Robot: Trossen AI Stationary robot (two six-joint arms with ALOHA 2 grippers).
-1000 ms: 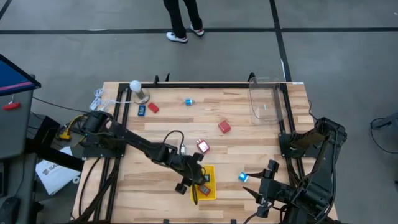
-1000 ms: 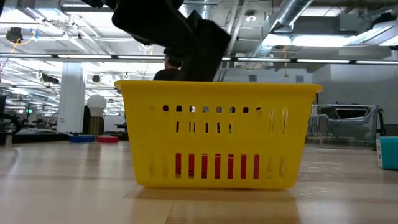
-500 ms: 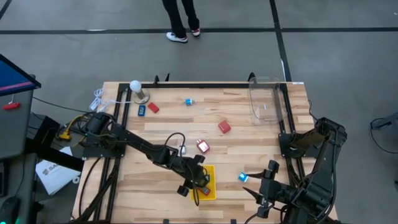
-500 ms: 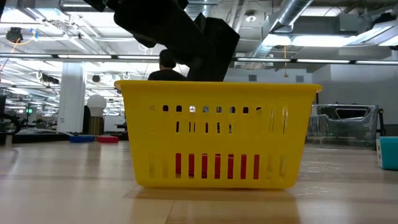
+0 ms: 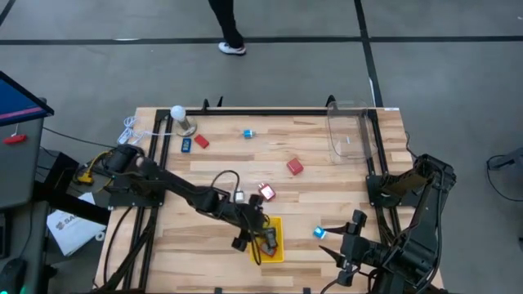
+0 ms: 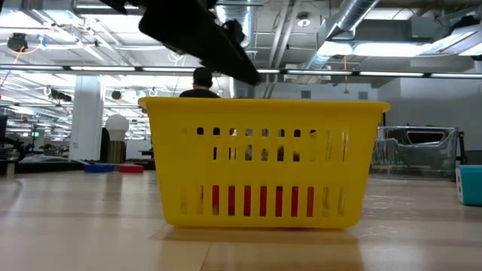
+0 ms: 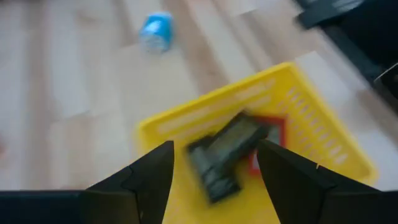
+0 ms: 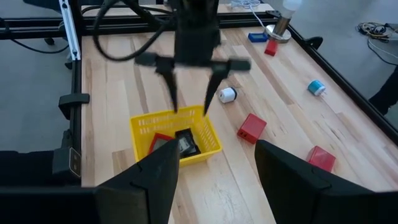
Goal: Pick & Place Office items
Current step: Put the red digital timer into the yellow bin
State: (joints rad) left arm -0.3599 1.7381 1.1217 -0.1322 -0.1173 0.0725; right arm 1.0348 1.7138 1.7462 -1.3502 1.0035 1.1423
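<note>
Office items lie scattered across my wooden table [image 5: 204, 245]; going from the left, a small flat blue piece [image 5: 186, 145] and a small red block [image 5: 202, 141] sit beside the white ball on its metal stand [image 5: 178, 113]; a light-blue roll [image 5: 247, 133] lies farther along the far side; my left gripper [image 5: 255, 238] hangs over the yellow slotted plastic basket [image 5: 279, 252], fingers [image 7: 144, 180] spread apart and empty; a dark rectangular block [image 7: 227, 155] lies inside the basket on a red flat piece [image 7: 272, 134]; a red-and-white piece [image 5: 266, 193] sits just beyond the basket; a red cube [image 5: 295, 167] lies mid-table; a cyan block [image 5: 319, 233] rests near my right gripper [image 5: 347, 257], parked at the near edge with fingers apart.
</note>
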